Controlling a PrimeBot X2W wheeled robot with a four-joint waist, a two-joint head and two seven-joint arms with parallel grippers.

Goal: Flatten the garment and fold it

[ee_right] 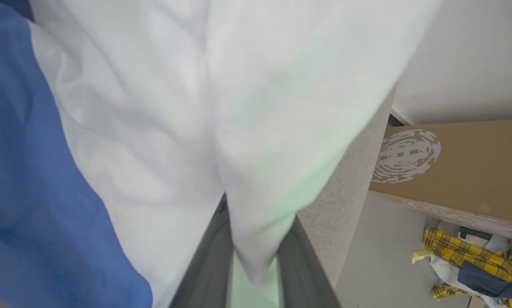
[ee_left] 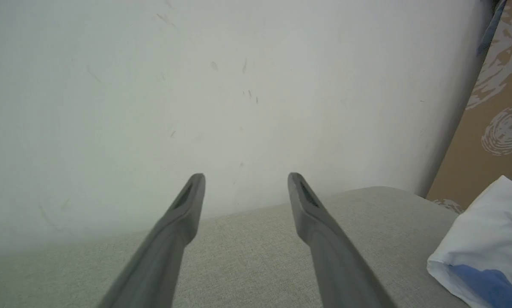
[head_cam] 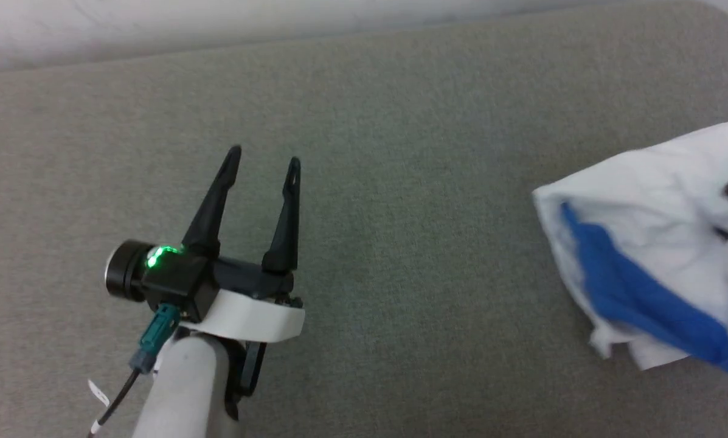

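Observation:
The garment (head_cam: pixel 643 207) is a bunched heap of white cloth with a bright blue sleeve, lying at the right edge of the grey cushioned surface (head_cam: pixel 400 182). Its chest print is hidden. In the right wrist view, my right gripper (ee_right: pixel 258 214) is shut on a white fold of the garment (ee_right: pixel 153 107), and the cloth is pinched between both fingers. My left gripper (head_cam: pixel 265 156) stands open with nothing in it at the lower left, well apart from the cloth. The left wrist view shows the left gripper (ee_left: pixel 247 177) pointing at the wall, with the garment (ee_left: pixel 486 231) at its lower right.
A white wall (ee_left: pixel 196 85) runs along the far edge of the surface. Past the right end stands a brown cardboard box (ee_right: pixel 465 167). A pile of yellow plaid clothes (ee_right: pixel 474 256) lies on the floor below it.

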